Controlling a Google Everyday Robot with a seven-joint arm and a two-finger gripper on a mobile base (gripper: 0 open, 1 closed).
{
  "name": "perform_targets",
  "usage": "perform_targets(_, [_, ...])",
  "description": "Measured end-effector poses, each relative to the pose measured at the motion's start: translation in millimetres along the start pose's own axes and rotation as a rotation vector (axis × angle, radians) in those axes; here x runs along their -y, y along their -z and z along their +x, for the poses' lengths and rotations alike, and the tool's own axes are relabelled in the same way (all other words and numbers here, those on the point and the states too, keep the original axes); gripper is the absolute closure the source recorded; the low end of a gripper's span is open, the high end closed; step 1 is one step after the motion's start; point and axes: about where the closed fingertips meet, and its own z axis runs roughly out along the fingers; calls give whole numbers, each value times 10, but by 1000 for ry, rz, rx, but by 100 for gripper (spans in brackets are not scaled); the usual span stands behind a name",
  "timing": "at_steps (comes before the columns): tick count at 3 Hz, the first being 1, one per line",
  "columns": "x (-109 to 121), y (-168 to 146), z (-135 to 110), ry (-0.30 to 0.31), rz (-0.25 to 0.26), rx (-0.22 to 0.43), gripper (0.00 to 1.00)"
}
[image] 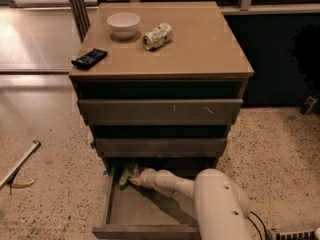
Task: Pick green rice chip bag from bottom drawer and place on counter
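Counter [200, 49]: I've got the tan top of the cabinet filling the upper middle of my view, flat and square.
Arm [220, 204]: my white arm comes in from bottom right and reaches left into the cabinet's lowest level.
Bottom drawer [145, 211]: pulled out towards me, its floor bare and dark in front.
Upper drawers [160, 111]: the two above are both pushed in, fronts flush.
White bowl [123, 24]: on the counter, back left, upright.
Crushed can [157, 36]: lying on its side just right of the bowl, near but apart.
Black packet [89, 57]: flat at the counter's left front edge.
Green rice chip bag [127, 173]: down in the bottom drawer, tucked into the back left corner under the drawer above, partly in shadow.
Gripper [136, 180]: right up against the bag's right side, inside the drawer at the back.
Grip: it's just shut, but I can't tell whether it has hold of the bag.
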Motion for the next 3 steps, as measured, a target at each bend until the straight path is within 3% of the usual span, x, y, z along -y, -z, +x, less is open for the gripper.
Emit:
perform_targets(1, [11, 432, 53, 22, 22, -8, 100])
perform_targets(2, [-24, 826, 167, 47, -1, -41, 100])
perform_targets(3, [-94, 1152, 275, 88, -65, -118, 100])
